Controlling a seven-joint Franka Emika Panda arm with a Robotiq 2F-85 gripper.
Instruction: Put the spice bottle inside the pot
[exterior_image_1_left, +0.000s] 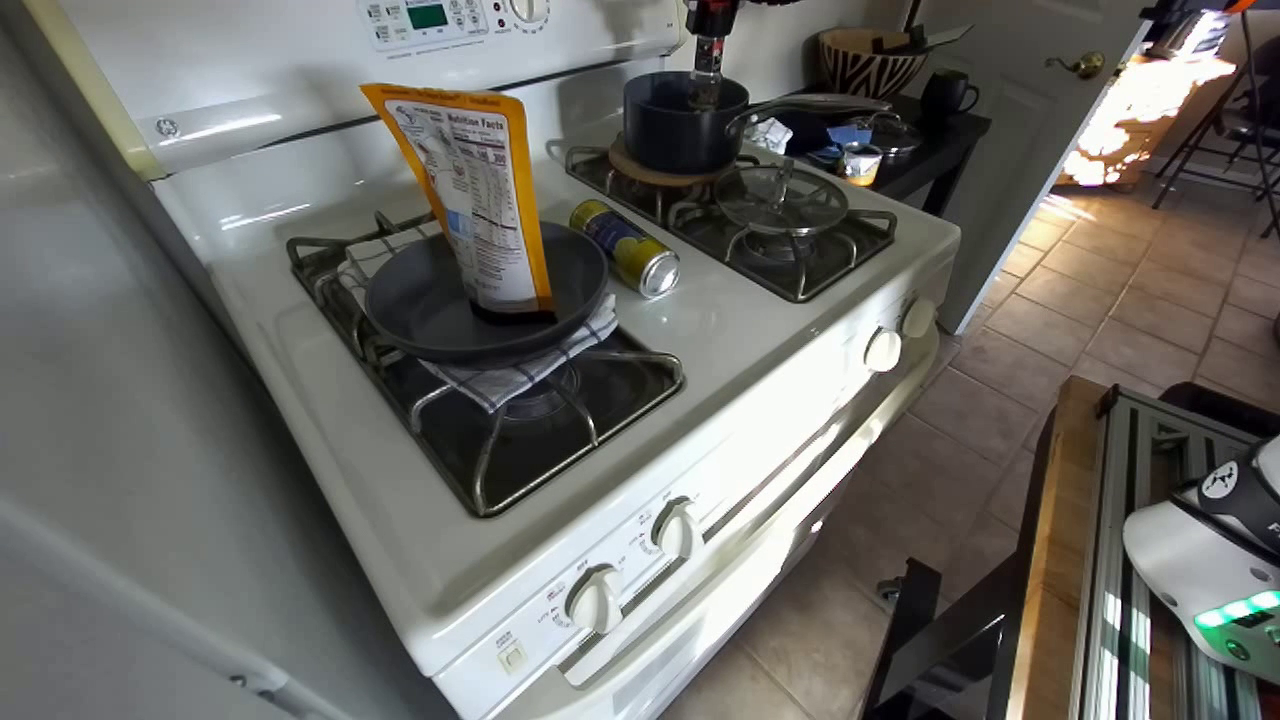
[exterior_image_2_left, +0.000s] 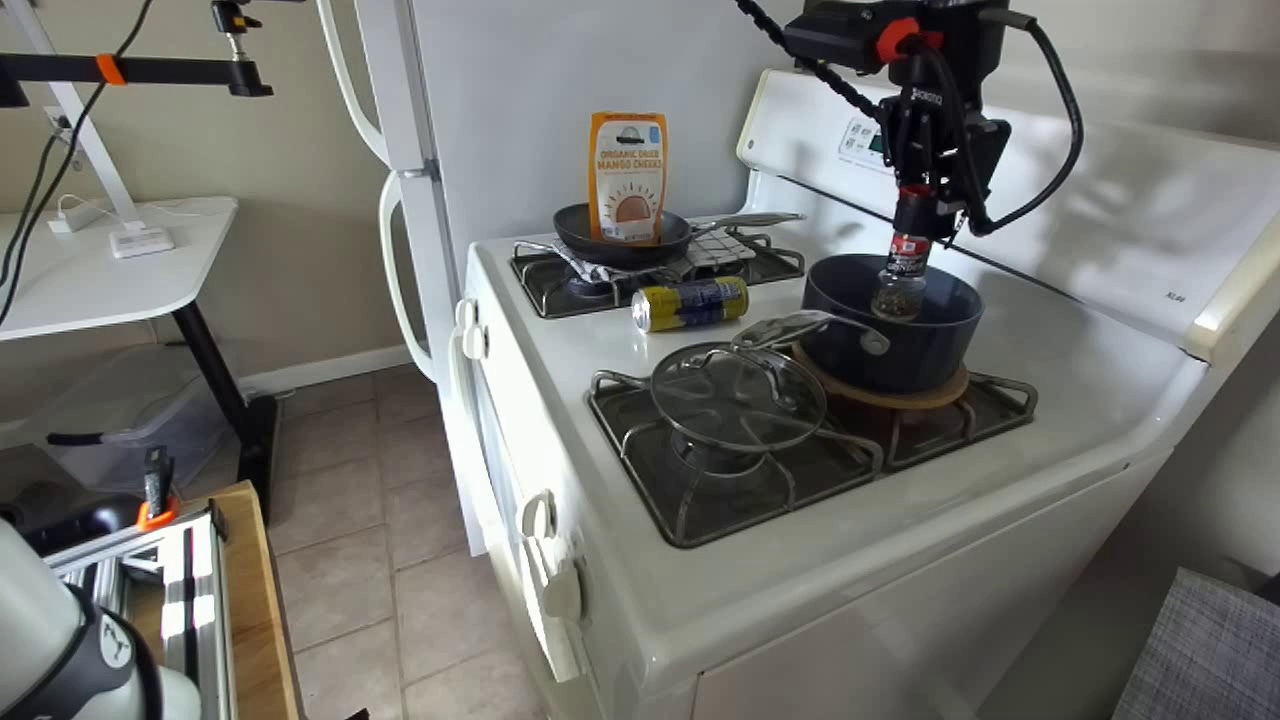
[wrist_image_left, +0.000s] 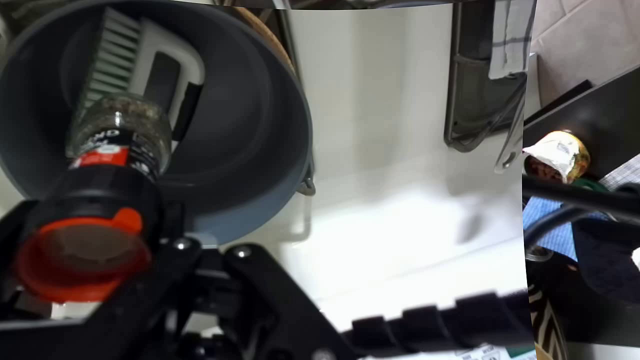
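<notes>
I should lower the bottle (exterior_image_2_left: 905, 265) straight into the pot (exterior_image_2_left: 920, 360), onto the bare bottom right of the brush (wrist_image_left: 142, 60) in the wrist view, releasing once it stands. My pincer (exterior_image_2_left: 920, 208) grips its capped end; the bottle hangs beneath, nearly upright, base seemingly inside the rim.

Claw (wrist_image_left: 95, 215) and cables (wrist_image_left: 440, 325) are black, the white base (exterior_image_1_left: 1188, 560) green-lit.

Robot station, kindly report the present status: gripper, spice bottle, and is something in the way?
Gripper closed on spice bottle. Bottle roughly upright at mouth of pot, not yet released. Brush inside pot, possibly in the way.
</notes>
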